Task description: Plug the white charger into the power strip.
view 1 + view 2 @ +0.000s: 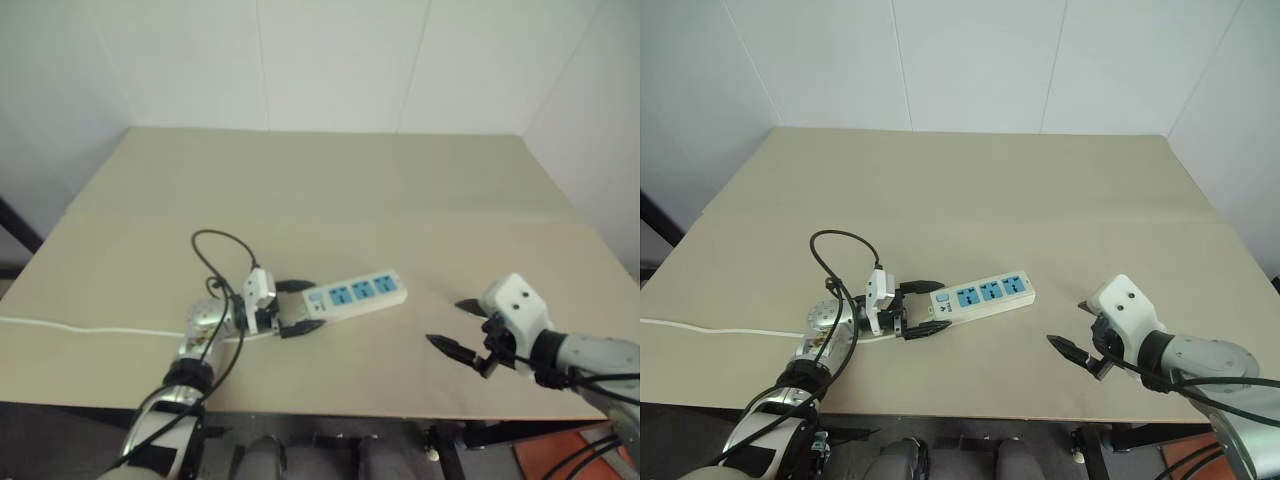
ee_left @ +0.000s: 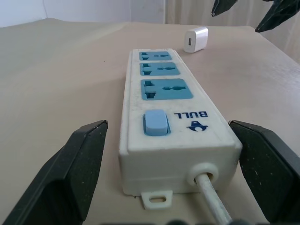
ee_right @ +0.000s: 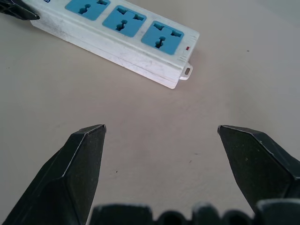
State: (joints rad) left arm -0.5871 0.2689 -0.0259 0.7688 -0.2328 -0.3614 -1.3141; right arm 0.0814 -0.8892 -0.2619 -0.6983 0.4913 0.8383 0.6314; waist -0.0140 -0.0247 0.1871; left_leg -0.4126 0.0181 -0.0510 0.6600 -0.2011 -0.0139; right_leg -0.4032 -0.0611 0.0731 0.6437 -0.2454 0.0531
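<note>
Nearest the robot, the left hand (image 1: 923, 307) lies low on the tan bench (image 1: 970, 190), its two black fingers spread wide on either side of the cord end of the power strip (image 1: 980, 295), with nothing gripped between them. In the left wrist view a gap shows between the left finger and the strip's side, while the right finger is right up against it. The strip rests flat on the bench, a blue switch at the near end and three blue outlet faces in a row beyond it, and its thin white cord (image 1: 90, 329) trails off toward the bench's left edge. To the right, the right hand (image 1: 1072, 327) hovers released over bare bench, well apart from the strip's far end. The white charger (image 2: 196, 39) lies on the bench past the strip's far end, apparently on its side.
</note>
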